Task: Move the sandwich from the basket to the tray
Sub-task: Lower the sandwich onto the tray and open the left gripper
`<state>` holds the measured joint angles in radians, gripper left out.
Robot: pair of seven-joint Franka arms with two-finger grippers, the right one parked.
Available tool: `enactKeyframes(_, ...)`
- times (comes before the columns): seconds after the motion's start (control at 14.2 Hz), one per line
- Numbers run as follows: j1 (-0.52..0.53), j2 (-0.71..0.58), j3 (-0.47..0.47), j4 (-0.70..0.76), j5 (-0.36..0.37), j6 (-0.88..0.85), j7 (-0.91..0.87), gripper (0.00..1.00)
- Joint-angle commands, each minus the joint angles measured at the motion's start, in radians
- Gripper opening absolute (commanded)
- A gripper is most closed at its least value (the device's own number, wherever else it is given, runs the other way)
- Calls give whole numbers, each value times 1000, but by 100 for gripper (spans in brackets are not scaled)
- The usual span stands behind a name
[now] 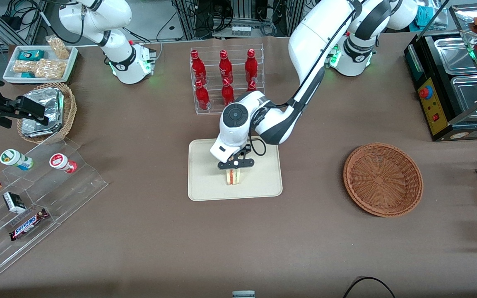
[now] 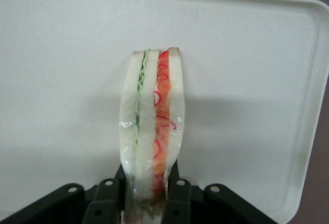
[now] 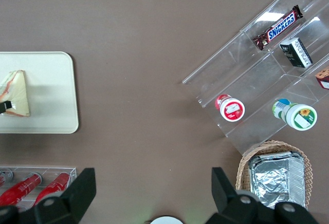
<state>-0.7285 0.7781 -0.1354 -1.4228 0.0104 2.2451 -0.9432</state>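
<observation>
At the centre of the front frame, the sandwich (image 1: 233,176) is upright over the cream tray (image 1: 205,182), between the opening fingers of the gripper (image 1: 235,167). The wicker basket (image 1: 382,179), at centre right, is seen emptied. Transfer is judged nearly done; only release and withdrawal are left.

Tray (image 1: 205,182): cream, rectangular, lay at table centre. Sandwich (image 1: 233,176): stood on edge on the tray, between the gripper's fingers, which were opening. Basket (image 1: 382,179): reddish-brown wicker, lay well apart toward the working arm's end. Red bottles (image 1: 223,76): in a clear rack, farther from the camera than the tray.
</observation>
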Motion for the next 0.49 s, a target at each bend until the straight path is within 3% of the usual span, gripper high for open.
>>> enactKeyframes(0.0, -17, -2, 11, 18, 2, 2, -17, 100)
enactKeyframes(0.42, -5, -140, 28, 12, 16, -152, -3, 100)
